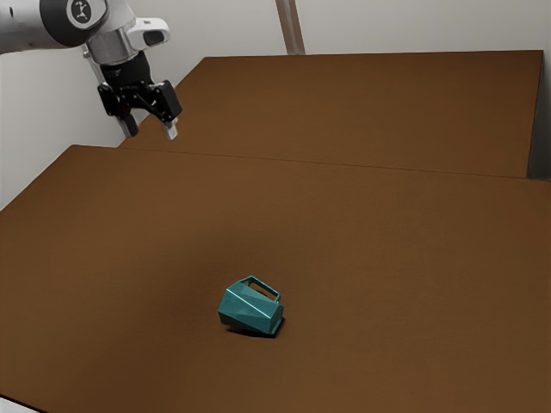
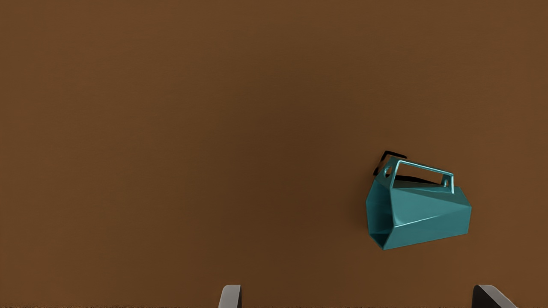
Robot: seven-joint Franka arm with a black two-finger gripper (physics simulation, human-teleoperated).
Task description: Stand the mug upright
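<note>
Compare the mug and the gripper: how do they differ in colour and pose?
The mug is teal; the gripper is black with pale fingertips. The mug lies on its side on the table; the gripper hangs above it, open, fingers pointing down. Both have angular shapes.

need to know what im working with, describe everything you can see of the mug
The mug is teal, slightly glossy and faceted, with an angular loop handle and an open mouth whose inside looks darker. It lies on its side on the brown table, handle raised to one side. The hand isn't touching it.
</note>
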